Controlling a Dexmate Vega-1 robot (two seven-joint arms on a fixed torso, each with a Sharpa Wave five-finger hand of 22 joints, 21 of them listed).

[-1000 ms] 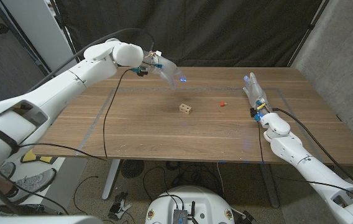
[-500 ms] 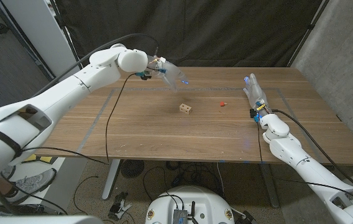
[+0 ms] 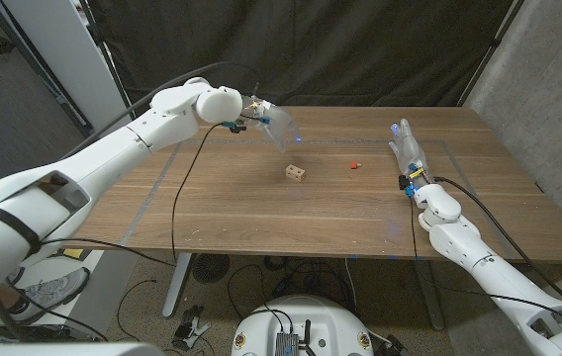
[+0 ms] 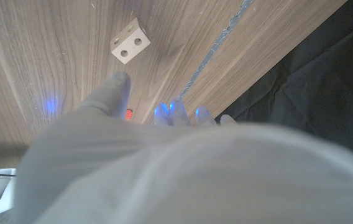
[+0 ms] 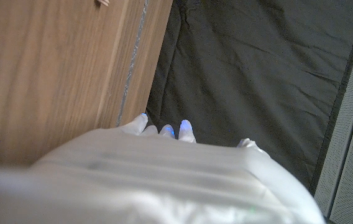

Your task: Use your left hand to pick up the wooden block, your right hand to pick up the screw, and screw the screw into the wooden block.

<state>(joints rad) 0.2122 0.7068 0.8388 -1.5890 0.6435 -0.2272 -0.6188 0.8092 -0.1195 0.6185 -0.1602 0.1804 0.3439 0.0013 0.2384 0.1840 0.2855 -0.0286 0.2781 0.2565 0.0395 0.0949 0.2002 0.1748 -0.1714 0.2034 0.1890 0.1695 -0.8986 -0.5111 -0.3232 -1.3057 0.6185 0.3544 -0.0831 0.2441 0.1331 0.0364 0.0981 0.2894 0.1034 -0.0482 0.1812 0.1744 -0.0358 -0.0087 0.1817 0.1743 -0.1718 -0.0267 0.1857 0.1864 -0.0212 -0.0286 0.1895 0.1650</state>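
Two white arms reach over a wooden table [image 3: 212, 213] that carries one wooden block and one red screw. At left, the left hand [image 3: 276, 126] hangs in the air above the far part of the table, fingers stretched out and apart, holding nothing; its tips point toward the table's middle. In the left wrist view the same hand [image 4: 120, 155] shows its back, blurred, with fingertips [image 4: 122, 79] glowing blue at the ends and lying short of the block [image 4: 130, 42].

Near the middle of the table sits the block [image 3: 296, 173], a small pale oblong resting on the wood, well apart from both hands (two round holes show on one face in the left wrist view). Its long axis runs roughly left to right; the holed face is turned up and toward the left hand's camera.

Just to the right of the block, and apart from it, lies the screw [image 3: 354, 165], a small red thing too small for its heading or long axis to be told. A red speck [image 4: 129, 114] marks it in the left wrist view, half hidden behind the hand.

At right, the right hand [image 3: 407, 148] hangs in the air above the table near a grey tape line [image 3: 439, 148], fingers straight and pointing to the far edge, holding nothing. The right wrist view shows its back [image 5: 164, 168] and a dark curtain [image 5: 257, 68] beyond the table.
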